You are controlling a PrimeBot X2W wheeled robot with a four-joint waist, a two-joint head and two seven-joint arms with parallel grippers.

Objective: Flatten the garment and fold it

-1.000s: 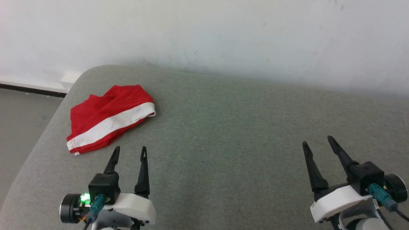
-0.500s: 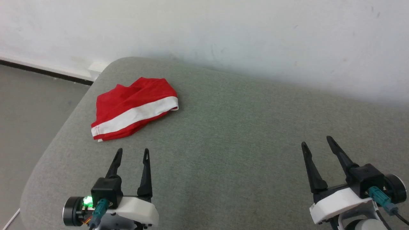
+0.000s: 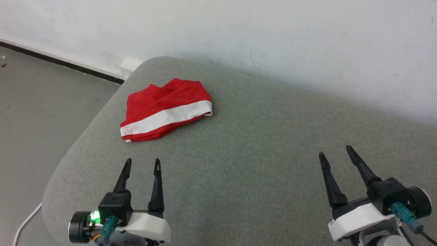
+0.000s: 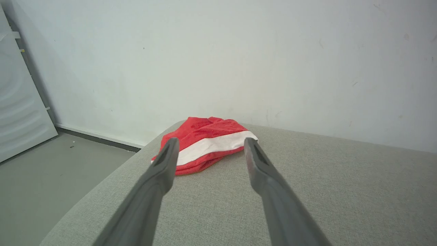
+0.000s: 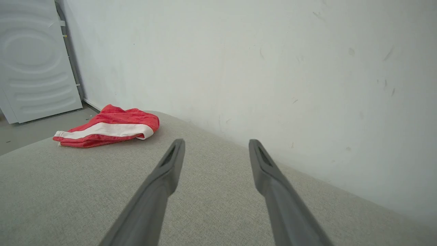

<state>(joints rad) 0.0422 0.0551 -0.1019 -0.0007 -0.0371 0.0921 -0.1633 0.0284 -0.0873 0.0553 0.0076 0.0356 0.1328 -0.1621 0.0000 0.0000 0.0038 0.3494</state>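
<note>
Nearest, the left gripper (image 3: pixel 142 163) and the right gripper (image 3: pixel 334 151) hover well above a grey cushion (image 3: pixel 259 143), each with its two dark fingers spread apart and holding nothing. Farther off, the crumpled red shorts (image 3: pixel 166 108) lie near the cushion's far left corner, ahead of the left gripper. A white wall (image 3: pixel 239 30) stands behind.

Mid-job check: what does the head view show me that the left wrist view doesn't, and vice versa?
Head view adds the right pincer, open, and a white cable on the floor. Left wrist view adds a white ribbed panel standing by the wall. Both share the grey cushion, the red garment lying crumpled near its corner, untouched, and the open left pincer pointing toward it.
</note>
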